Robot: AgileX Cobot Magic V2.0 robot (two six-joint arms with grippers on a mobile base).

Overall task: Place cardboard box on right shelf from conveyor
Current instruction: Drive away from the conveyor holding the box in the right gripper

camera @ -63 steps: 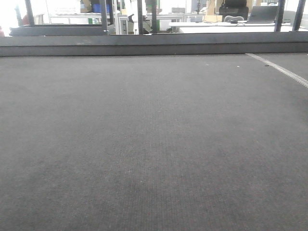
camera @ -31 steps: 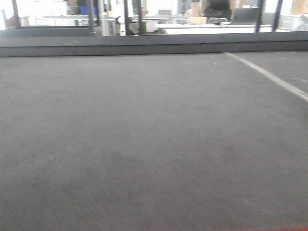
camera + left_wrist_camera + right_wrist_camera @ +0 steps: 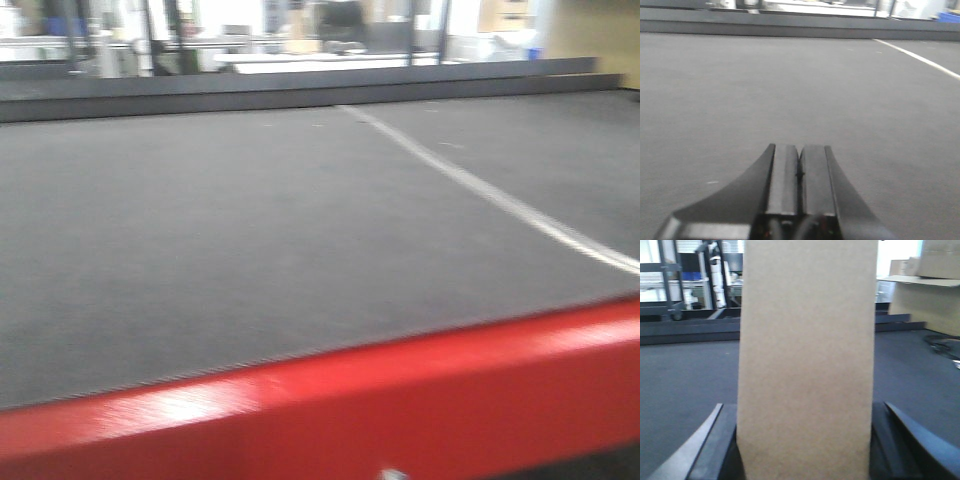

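Note:
The plain tan cardboard box (image 3: 807,340) stands upright in the right wrist view and fills its middle. My right gripper (image 3: 804,408) is shut on it, one dark finger against each side. The dark grey woven conveyor (image 3: 250,230) spreads across the front view, and it also lies behind the box. In the left wrist view my left gripper (image 3: 800,150) is shut with its pads together and nothing between them, low over the conveyor (image 3: 790,75). The right shelf is out of view.
A red frame rail (image 3: 400,400) runs along the belt's near edge. A white stripe (image 3: 500,200) crosses the belt diagonally at the right. A dark raised rail (image 3: 300,95) borders the far side. Brown cartons (image 3: 935,260) sit at the upper right of the right wrist view.
The front view has swung and pulled back. The white stripe has slid left toward the middle, and the red frame rail has come into view along the bottom.

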